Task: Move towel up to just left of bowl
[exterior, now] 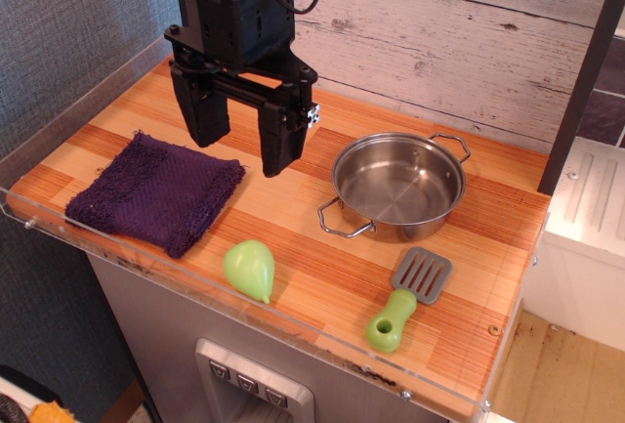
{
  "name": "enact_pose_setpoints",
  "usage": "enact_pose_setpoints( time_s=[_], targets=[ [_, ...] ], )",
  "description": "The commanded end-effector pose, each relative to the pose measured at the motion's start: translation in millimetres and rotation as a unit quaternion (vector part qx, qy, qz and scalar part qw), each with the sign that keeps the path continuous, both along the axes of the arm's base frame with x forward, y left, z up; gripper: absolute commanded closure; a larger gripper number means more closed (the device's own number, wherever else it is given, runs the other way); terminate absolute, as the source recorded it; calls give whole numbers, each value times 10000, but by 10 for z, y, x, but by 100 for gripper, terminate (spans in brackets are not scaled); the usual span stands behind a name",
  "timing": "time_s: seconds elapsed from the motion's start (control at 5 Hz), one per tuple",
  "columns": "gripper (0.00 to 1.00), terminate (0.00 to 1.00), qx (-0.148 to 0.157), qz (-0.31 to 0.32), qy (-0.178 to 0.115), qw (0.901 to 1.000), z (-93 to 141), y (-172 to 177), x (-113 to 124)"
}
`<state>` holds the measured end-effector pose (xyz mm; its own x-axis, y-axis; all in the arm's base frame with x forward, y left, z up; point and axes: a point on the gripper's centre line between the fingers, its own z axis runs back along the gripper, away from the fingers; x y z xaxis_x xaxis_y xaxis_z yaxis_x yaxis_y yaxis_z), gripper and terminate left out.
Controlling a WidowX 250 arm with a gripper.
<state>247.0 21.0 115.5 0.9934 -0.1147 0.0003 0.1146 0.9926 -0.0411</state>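
Towel [156, 191] lies flat at the left end of the wooden counter [293, 232], a dark purple knitted rectangle with its near corner close to the front edge. Gripper [240, 154] hangs above the towel's far right corner, jaws spread wide and empty, fingertips apart from the cloth; whether they sit just over it or slightly behind cannot be told from this angle.

Judgement: the step in hand is the grasp. Best to pinch the cloth near its right edge or a corner, going down until the tips press into the knit, so that a fold is caught rather than one loose layer. A shallow pinch on nubby fabric would likely slip. After closing, lift only slightly and drag or carry toward the back and right.

Target spot is the bare strip of counter just left of the bowl [398, 186], a shiny steel pan with its near wire handle pointing front-left. That handle is the thing to keep clear of.

Green pear [250, 269] sits near the front edge, between towel and pan but forward of the likely path. Spatula [407, 298] lies front-right, well apart.
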Motion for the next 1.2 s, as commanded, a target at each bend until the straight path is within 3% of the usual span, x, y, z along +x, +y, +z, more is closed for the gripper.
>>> enact_pose_setpoints(
  time_s=[0.0, 0.2, 0.4, 0.6, 1.0],
  targets=[
    [0, 0, 0, 0, 0, 10000, 0, 0, 0],
    [0, 0, -7, 322, -16, 9995, -77, 352, -4],
    [0, 0, 279, 727, -2, 9970, -159, 753, -16],
    [0, 0, 361, 923, -73, 9950, -258, 1058, -24],
    [0, 0, 590, 731, -188, 9954, -535, 1102, 11]
  ],
)
